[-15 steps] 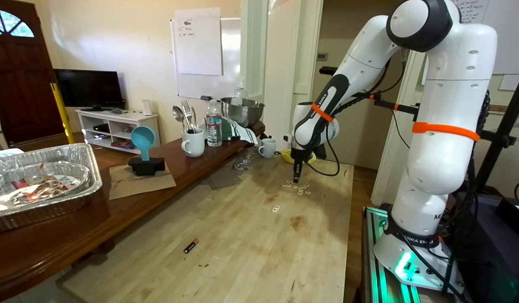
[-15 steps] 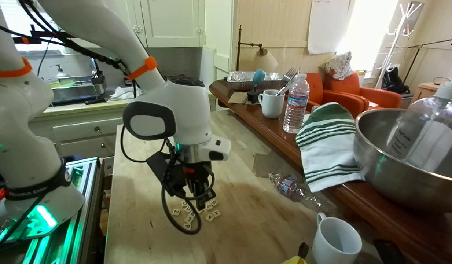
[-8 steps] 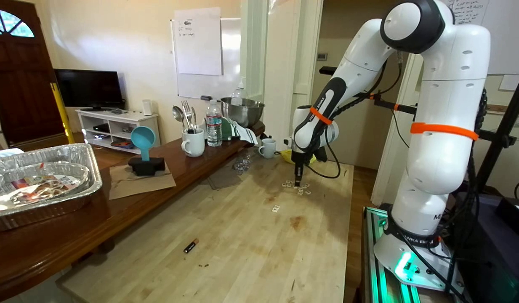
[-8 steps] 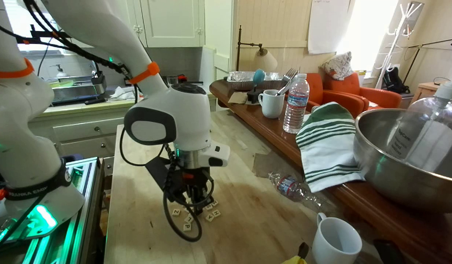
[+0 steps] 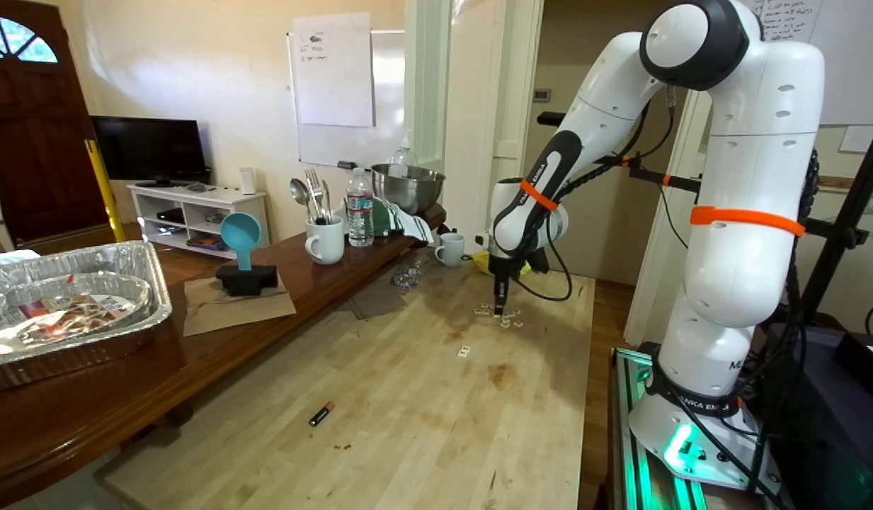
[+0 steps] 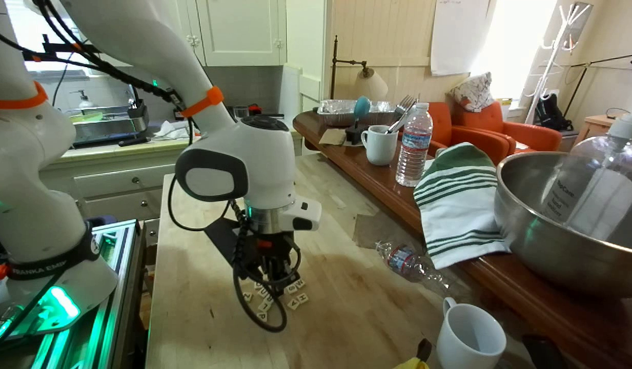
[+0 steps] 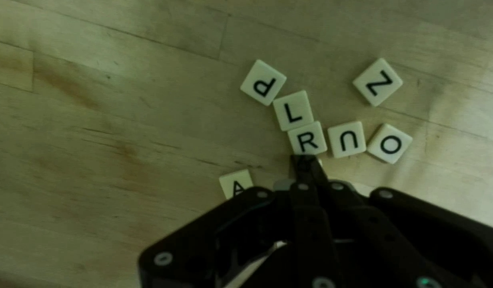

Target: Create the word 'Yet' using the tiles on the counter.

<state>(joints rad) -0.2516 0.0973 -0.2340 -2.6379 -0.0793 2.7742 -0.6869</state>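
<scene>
Small pale letter tiles lie loosely grouped on the light wooden counter (image 5: pixel 408 432). In the wrist view P (image 7: pixel 263 83), L (image 7: pixel 293 111), R (image 7: pixel 307 138), U (image 7: pixel 347 139), O (image 7: pixel 390 143), a Z-or-N tile (image 7: pixel 378 82) and A (image 7: pixel 236 183) show; L touches R. A small pair of tiles (image 5: pixel 464 350) lies apart from the group. My gripper (image 7: pixel 308 160) is shut, its black fingers together, pointing down just beside R. It stands over the group in both exterior views (image 5: pixel 499 313) (image 6: pixel 278 293). A pale piece shows beside the fingertips, mostly hidden; I cannot tell whether they touch it.
A battery (image 5: pixel 321 414) lies on the counter. A crushed plastic bottle (image 6: pixel 409 262), a white mug (image 6: pixel 472 335) and a yellow item (image 5: pixel 483 263) stand near its far end. A higher dark brown table (image 5: pixel 195 354) runs alongside, bearing a steel bowl (image 5: pixel 410 191).
My gripper was already low over the tiles and has shifted only very slightly. The tiles look about the same.
</scene>
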